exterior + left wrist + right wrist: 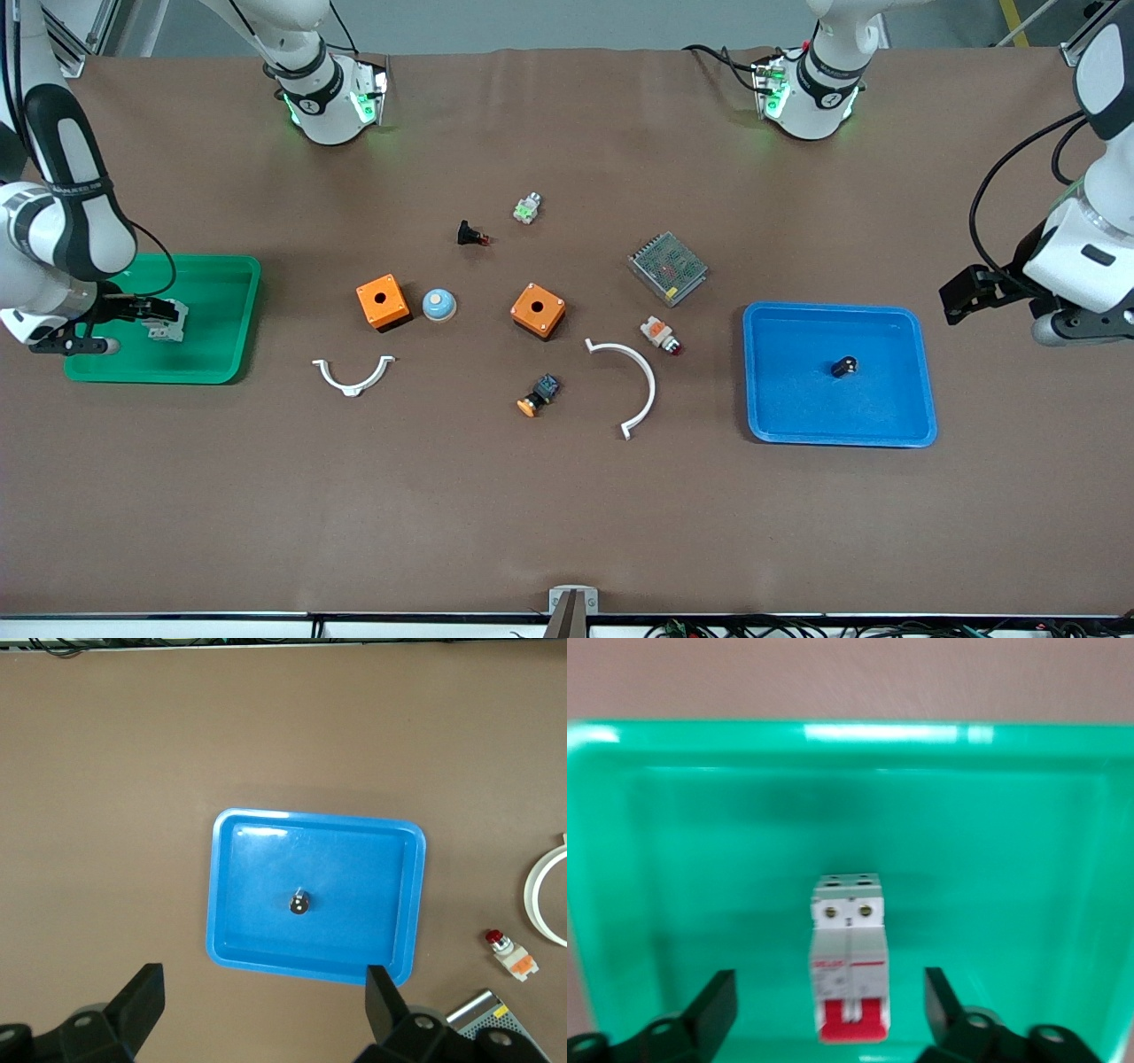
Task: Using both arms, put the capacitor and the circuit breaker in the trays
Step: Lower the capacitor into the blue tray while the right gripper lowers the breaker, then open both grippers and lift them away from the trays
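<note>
Here the right wrist view shows what the front view blurs: the circuit breaker [850, 957] lies in the green tray [833, 734] with its red toggles toward the camera, between the spread fingers [709, 1010] of the right hand [830, 1005], neither touching it. The left hand [264, 1005] (fingers wide apart, holding nothing) hangs over the bare surface [106, 771] beside the blue tray [230, 828]; the capacitor [300, 902] rests mid-tray, silvery end up.
</note>
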{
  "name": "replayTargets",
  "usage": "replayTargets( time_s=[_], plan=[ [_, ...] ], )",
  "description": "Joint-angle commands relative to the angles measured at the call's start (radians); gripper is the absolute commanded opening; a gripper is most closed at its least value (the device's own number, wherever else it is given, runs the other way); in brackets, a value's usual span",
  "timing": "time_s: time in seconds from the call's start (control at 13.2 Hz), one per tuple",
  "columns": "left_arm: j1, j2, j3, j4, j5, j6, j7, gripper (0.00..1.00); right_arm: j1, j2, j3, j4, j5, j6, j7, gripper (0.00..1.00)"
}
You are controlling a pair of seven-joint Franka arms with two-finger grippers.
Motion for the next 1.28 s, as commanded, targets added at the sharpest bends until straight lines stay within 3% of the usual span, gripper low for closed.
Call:
replayTargets(
  time_s=[0.0, 0.23, 0.3, 0.6, 0.91, 1.21],
  plan=[
    [-0.007, -0.049, 0.015, -0.007, -0.048, -0.03, 0.06, 1.0, 0.067, -0.109, 0.008, 0.089, 0.009, -0.209, 0.101, 1.0],
    [-0.148, -0.112, 0.185, -0.064, -0.088, -0.045, 0.127, 1.0, 0.196, -0.237, 0.006, 0.089, 0.009, -0.303, 0.271, 1.0],
    [-0.158, -0.132, 0.202, -0.09, -0.107, -0.045, 0.129, 1.0, 0.23, -0.266, 0.008, 0.089, 0.009, -0.323, 0.29, 1.0],
    [-0.199, -0.204, 0.254, -0.165, -0.145, -0.057, 0.131, 1.0, 0.293, -0.333, 0.009, 0.121, 0.01, -0.394, 0.339, 1.0],
    [-0.205, -0.229, 0.257, -0.182, -0.156, -0.074, 0.128, 1.0, 0.319, -0.323, 0.008, 0.31, 0.01, -0.553, 0.35, 1.0],
    [-0.214, -0.272, 0.257, -0.225, -0.159, -0.085, 0.114, 1.0, 0.33, -0.321, 0.008, 0.405, 0.012, -0.56, 0.361, 1.0]
  ],
)
